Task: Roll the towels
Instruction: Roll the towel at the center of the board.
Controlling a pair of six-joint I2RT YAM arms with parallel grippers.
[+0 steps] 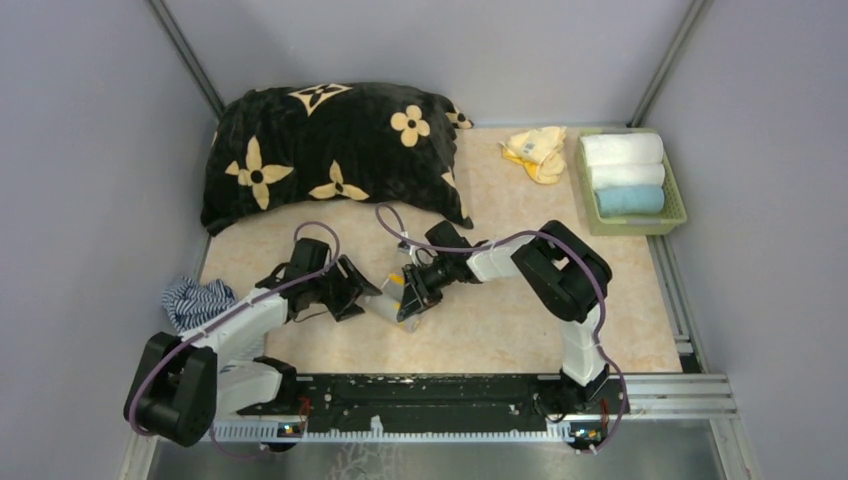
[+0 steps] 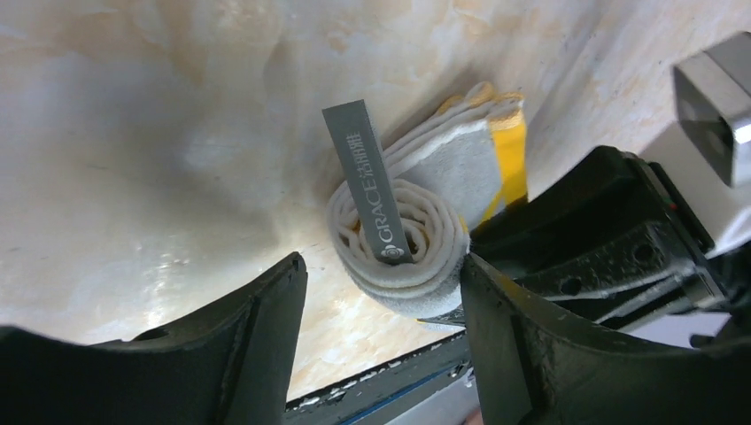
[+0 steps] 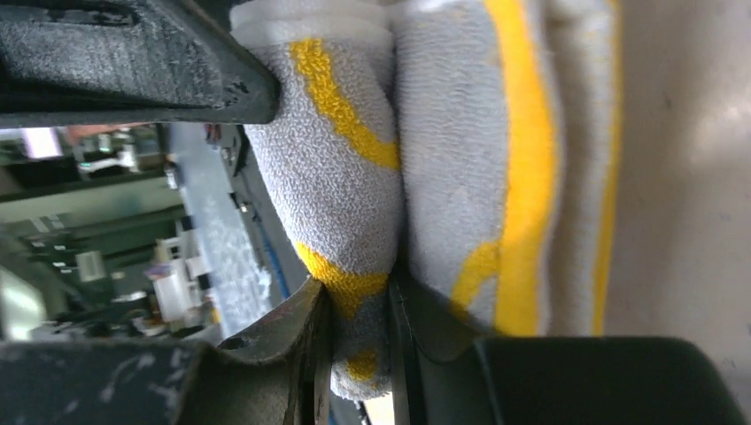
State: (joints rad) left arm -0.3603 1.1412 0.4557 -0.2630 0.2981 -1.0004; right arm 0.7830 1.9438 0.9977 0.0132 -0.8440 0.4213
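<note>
While pinched in the right gripper [image 3: 359, 332], rolled grey-and-yellow towel [image 2: 416, 248] mostly hidden from above, left gripper [image 2: 383, 279] released astride it, nearer the front edge of the table [image 1: 520, 330].

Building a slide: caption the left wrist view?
Open left gripper straddles the rolled grey-and-yellow terry towel with grey tag, pinched by the right gripper.

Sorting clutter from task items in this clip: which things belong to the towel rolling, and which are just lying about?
Job: grey-and-yellow towel, rolled, pinched by right end effector; yellow towel, crumpled; light blue towel, rolled in green basket.
Lying about: black flowered cushion; striped cloth.
</note>
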